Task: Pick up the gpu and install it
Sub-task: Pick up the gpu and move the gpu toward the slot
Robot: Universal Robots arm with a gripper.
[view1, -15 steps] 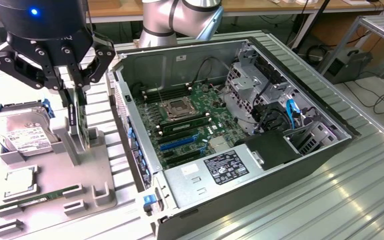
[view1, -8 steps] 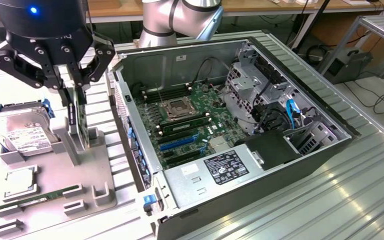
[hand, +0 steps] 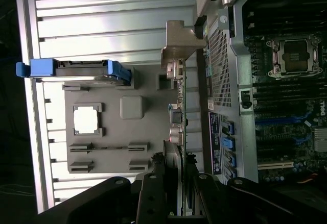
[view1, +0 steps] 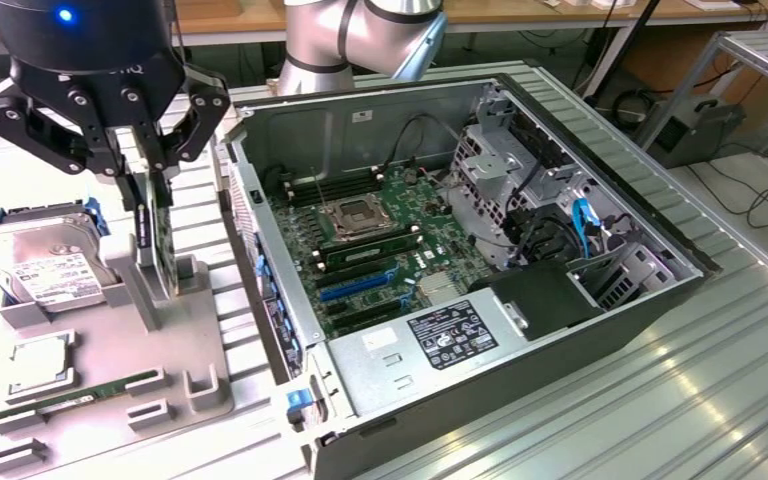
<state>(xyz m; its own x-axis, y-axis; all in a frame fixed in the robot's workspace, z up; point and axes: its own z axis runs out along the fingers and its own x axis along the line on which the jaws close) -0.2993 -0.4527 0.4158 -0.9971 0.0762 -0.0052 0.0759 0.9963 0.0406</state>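
Note:
The gpu (view1: 157, 240) is a thin dark card standing on edge over the grey holder plate (view1: 157, 350), left of the open computer case (view1: 398, 345) in the exterior view. My gripper (view1: 148, 180) comes down on it from above, a finger pressed against each face, shut on the card's upper edge. In the wrist view the gpu (hand: 180, 112) runs edge-on away from my gripper (hand: 176, 183), with its silver bracket (hand: 176, 45) at the far end. Whether its lower edge still rests in the holder I cannot tell. The motherboard (view1: 371, 250) lies exposed inside the case, its blue expansion slots (view1: 357, 287) unoccupied.
On the holder plate stand a silver hard drive in a blue frame (view1: 37, 260), a CPU (view1: 37, 360) and a green RAM stick (view1: 77, 392). The case's raised side wall (view1: 244, 230) stands close beside the card. A ribbed metal tabletop (view1: 651, 400) surrounds everything.

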